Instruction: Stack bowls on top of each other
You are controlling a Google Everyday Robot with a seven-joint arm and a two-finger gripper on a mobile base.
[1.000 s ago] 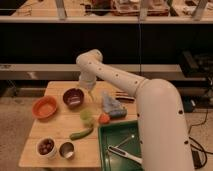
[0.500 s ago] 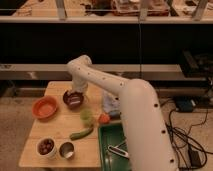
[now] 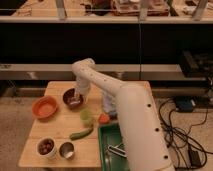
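On the near edge of the bench (image 3: 37, 159), the white bowl of dark round things (image 3: 46, 146) and the metal cup (image 3: 66, 149) sit well clear. Just beyond them the long green vegetable (image 3: 81, 133) and the round green fruit (image 3: 86, 116) lie near the bowls, so a low swing could knock them, and a shallow rim could slip from a poor pinch. Farther back, the orange bowl (image 3: 45, 107) rests just beside the dark purple bowl (image 3: 67, 99), not yet stacked; the end effector (image 3: 77, 97) hangs right over the purple one, and it is partly open and closing to grip that bowl.
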